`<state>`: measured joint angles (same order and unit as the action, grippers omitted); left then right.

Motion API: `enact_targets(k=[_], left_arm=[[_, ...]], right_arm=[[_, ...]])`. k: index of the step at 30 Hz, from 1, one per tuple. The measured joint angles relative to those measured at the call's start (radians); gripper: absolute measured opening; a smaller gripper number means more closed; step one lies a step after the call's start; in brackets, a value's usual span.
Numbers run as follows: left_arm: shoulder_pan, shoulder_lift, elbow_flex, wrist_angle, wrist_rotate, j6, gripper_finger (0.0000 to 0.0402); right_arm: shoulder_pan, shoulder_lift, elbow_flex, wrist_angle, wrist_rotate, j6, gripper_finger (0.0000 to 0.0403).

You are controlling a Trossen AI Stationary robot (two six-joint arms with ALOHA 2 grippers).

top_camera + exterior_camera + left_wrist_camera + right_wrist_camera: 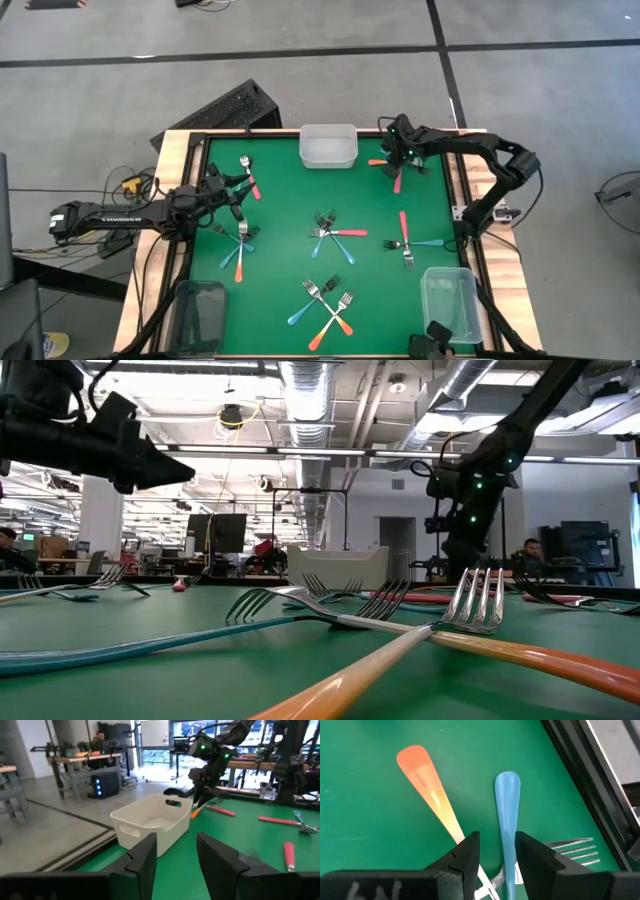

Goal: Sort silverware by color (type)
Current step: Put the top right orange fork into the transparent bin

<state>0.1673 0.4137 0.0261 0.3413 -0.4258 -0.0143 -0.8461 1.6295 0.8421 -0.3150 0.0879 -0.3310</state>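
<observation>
- As I look down past my right pincer (492,852), I find its fingers apart, straddling the light blue fork handle (507,815) without closing on it; beside that handle an orange fork handle (427,785) lies fanned away, and silver tines (572,847) show near the bench's edge rail.
- From above, my right pincer (400,152) stands low over a small cluster of forks (393,170) at the far right corner of the green bench (280,215), just beside the white container (328,146) on the far edge.
- My left pincer (232,190) hangs above the left side of the bench, fingers apart and holding nothing; its wrist view shows the two dark fingers (142,862) with open space between them, facing the white container and my right arm beyond it.
- Remaining silverware lies unsorted in crossed groups on the bench: one pink-red fork (249,176) near the far left, a group (240,245) just ahead of my left pincer, a group (330,233) at the centre, a pair (408,243) to the right, and a group (328,305) near the front edge.
- A clear container (450,300) sits at the near right corner and a darker clear container (200,312) at the near left corner; I see no fork in either, nor in the white one.
</observation>
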Motion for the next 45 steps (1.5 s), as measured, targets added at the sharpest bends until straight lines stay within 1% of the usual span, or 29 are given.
enact_targets(k=[5,11,14,19,23,26,29,31,35,37,39,45], left_arm=[[0.0,0.0,0.0,0.006,-0.003,-0.032,0.013],[0.0,0.0,0.002,0.015,-0.017,-0.026,0.013],[0.0,0.0,0.002,0.014,-0.028,-0.007,0.013],[0.0,0.0,0.002,0.015,-0.04,0.061,0.013],[0.0,0.0,0.002,0.026,-0.077,0.108,0.013],[0.0,0.0,0.002,0.027,-0.078,0.111,0.013],[0.001,0.001,0.002,0.026,-0.078,0.122,0.013],[0.007,0.001,0.002,0.027,-0.078,0.151,0.013],[0.025,0.001,0.002,0.035,-0.082,0.192,0.013],[0.035,0.0,0.002,0.035,-0.083,0.193,0.013],[0.041,0.001,0.002,0.027,-0.084,0.185,0.013],[0.047,0.001,0.003,-0.043,-0.083,0.147,0.013]], right_arm=[[0.009,0.0,0.056,-0.076,-0.015,0.014,0.015],[0.033,0.0,0.069,-0.163,-0.033,-0.021,0.015],[0.045,0.001,0.069,-0.167,-0.026,-0.055,0.015],[0.048,0.001,0.069,-0.142,0.032,-0.095,0.015],[0.038,0.007,0.069,-0.139,0.022,-0.096,0.015],[0.038,0.046,0.07,-0.143,0.016,-0.085,0.015],[0.06,0.081,0.083,-0.152,0.101,-0.081,0.015],[0.072,0.094,0.105,-0.188,0.123,-0.079,0.015],[0.08,0.095,0.134,-0.26,0.06,-0.084,0.0148],[0.076,0.095,0.145,-0.254,0.03,-0.066,0.0138],[0.071,0.095,0.148,-0.253,0.013,-0.053,0.0118],[0.07,0.094,0.148,-0.249,0.012,-0.036,0.0039]])
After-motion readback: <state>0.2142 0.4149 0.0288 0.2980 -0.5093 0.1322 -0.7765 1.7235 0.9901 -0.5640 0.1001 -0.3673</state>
